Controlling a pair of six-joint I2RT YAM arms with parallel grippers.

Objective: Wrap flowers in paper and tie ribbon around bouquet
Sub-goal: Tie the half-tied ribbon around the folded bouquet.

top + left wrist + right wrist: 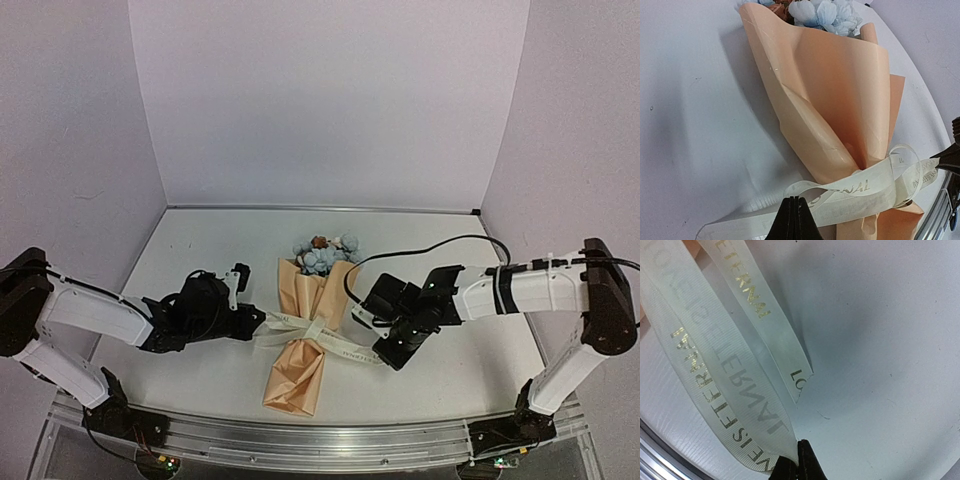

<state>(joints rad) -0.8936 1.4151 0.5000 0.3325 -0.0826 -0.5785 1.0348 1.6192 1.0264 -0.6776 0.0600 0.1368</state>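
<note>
White table [200, 240] w/ bouquet [300, 345] centre — left claw [794, 212] & right claw [796, 460] each clamped tight on ribbon [860, 192], apparently.

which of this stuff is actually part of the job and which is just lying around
Part of the job: flowers; paper wrapped around them; ribbon looped round the bouquet; left gripper and right gripper, both shut on the ribbon.
Just there: black cable; metal rail; table.

tan paper [840, 100], cream ribbon [715, 375] — gold-lettered
</note>
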